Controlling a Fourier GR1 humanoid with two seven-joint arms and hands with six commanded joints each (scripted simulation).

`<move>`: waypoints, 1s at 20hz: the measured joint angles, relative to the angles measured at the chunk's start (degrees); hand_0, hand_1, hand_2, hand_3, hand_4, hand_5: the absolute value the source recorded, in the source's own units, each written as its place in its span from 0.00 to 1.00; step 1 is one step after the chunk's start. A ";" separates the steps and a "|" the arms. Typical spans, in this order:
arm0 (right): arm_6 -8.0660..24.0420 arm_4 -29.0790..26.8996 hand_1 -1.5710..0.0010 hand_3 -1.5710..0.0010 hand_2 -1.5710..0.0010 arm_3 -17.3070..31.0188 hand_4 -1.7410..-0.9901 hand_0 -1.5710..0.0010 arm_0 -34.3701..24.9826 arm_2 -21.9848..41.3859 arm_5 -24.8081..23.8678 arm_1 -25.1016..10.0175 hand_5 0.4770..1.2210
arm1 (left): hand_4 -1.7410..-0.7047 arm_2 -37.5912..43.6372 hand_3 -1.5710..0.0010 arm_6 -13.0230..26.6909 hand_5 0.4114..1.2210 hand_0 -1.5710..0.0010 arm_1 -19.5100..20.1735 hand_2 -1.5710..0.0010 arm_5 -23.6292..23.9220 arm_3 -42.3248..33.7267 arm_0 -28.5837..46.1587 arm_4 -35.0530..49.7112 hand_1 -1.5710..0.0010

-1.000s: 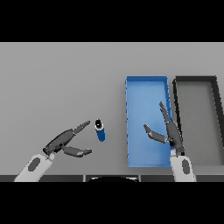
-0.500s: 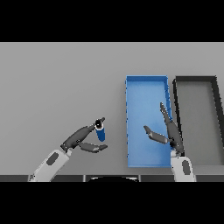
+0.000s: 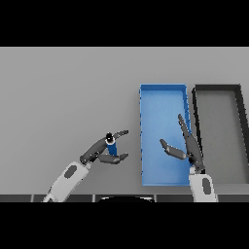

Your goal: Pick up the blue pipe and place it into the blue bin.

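Head view shows the left robot hand (image 3: pixel 99 152) reaching in from the lower left over the grey surface (image 3: pixel 63 97), its fingers above and thumb below the blue pipe (image 3: pixel 112 146) but not yet clenched on it; whether they touch it cannot be told. That pipe stands on the surface, dark cap upward, just left of the blue bin (image 3: pixel 163 97) and outside it. Over the bin's lower right part hangs the right robot hand (image 3: pixel 187 146), released, fingers straight and thumb spread leftward. Beside the blue bin, to its right, lies a black bin (image 3: pixel 216 88).
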 measured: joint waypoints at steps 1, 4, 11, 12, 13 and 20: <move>-0.57 -0.12 1.00 1.00 1.00 -0.06 0.73 1.00 -0.05 -0.16 0.02 -0.16 0.11 | 0.46 0.36 0.78 -0.14 0.33 0.97 -0.76 0.73 -0.41 0.49 0.15 1.16 0.84; -0.16 -0.33 1.00 1.00 1.00 0.07 0.73 1.00 -0.12 -0.42 0.19 -0.46 0.11 | 0.28 1.03 0.42 -1.01 0.65 0.59 -2.22 0.40 -0.84 0.69 0.78 3.33 0.47; -0.20 0.19 1.00 1.00 1.00 1.46 0.75 1.00 -0.72 -0.51 -0.14 -0.42 0.11 | 0.19 -1.15 0.10 -4.52 0.93 0.12 -2.86 0.08 0.31 0.07 1.35 1.01 0.10; -0.10 0.13 1.00 1.00 1.00 1.00 0.76 1.00 -0.94 -0.33 -0.04 -0.35 0.11 | 0.21 -1.41 0.08 -5.30 0.94 0.10 -2.75 0.07 0.74 -0.47 1.83 0.77 0.08; -0.75 0.07 1.00 1.00 1.00 1.11 0.76 1.00 -0.85 -0.34 0.07 -0.39 0.11 | 0.22 -1.77 0.07 -4.69 0.95 0.08 -3.09 0.05 1.36 -0.78 1.68 0.19 0.06; 0.63 1.16 1.00 1.00 1.00 0.99 0.80 1.00 -1.24 -0.26 -0.47 -0.75 0.10 | 0.25 -0.97 0.01 -6.85 0.99 0.02 -5.97 0.01 1.83 -6.68 0.49 -0.22 0.01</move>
